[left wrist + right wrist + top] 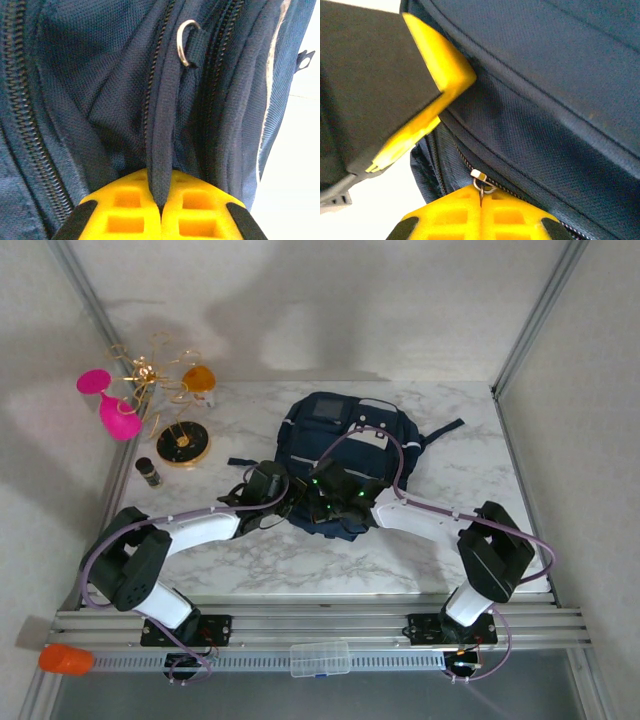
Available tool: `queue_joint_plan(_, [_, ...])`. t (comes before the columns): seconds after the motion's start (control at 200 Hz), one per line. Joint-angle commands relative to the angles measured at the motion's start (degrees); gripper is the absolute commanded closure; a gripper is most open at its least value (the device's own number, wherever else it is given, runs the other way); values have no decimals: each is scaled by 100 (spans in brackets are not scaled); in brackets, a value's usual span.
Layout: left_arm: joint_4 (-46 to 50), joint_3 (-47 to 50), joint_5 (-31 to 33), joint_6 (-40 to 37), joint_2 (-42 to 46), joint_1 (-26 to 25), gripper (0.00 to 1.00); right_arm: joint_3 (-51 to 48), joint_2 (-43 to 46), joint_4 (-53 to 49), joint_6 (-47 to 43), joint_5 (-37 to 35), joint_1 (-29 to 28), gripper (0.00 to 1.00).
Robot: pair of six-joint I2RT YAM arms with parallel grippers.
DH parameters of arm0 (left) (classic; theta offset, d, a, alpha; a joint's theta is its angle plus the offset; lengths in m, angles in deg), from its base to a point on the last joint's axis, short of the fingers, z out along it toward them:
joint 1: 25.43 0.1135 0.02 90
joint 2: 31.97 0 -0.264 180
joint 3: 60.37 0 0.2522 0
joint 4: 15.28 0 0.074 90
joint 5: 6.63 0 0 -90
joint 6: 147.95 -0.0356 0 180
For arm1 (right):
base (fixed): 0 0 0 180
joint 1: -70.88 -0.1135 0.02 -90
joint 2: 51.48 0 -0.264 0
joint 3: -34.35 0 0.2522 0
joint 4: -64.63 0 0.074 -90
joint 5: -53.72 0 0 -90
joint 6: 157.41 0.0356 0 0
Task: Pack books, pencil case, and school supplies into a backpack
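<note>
In the middle of the desk (470, 540) lies the backpack (335, 425). It is flat, and its long side points away from the arms toward the back wall. Both arms reach to its near end and sit close together.

The left gripper (161, 209) is closed on a fold of blue cloth (162, 130) that stands up between two zippers, under a small metal ring (186, 42). The right gripper (481, 207) is closed on the little zipper pull (481, 179), just beside the left one. The zipper track runs sideways from there along the bag's edge.

I think the right arm has to slide the pull along that track while the left arm holds the cloth tight.

The desk is smooth white marble. Pale walls stand on three sides. Pink cups (118, 418), a gold stand (183, 443) and a small dark bottle (149, 472) sit well apart in the far left corner.
</note>
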Motion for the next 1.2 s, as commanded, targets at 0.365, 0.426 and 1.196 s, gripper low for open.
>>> queue_joint_plan(0.365, [1353, -491, -1040, -2289, 485, 2050, 100, -1363, 1272, -600, -4, -310, 1525, 100])
queue_joint_plan(0.426, [1348, -621, -1056, -2438, 449, 2036, 100, -1073, 1094, -419, -90, -145, 1097, 100])
queue_joint_plan(1.196, [28, 57, 714, 816, 426, -666, 63, -552, 433, 22, 56, 47, 426, 100])
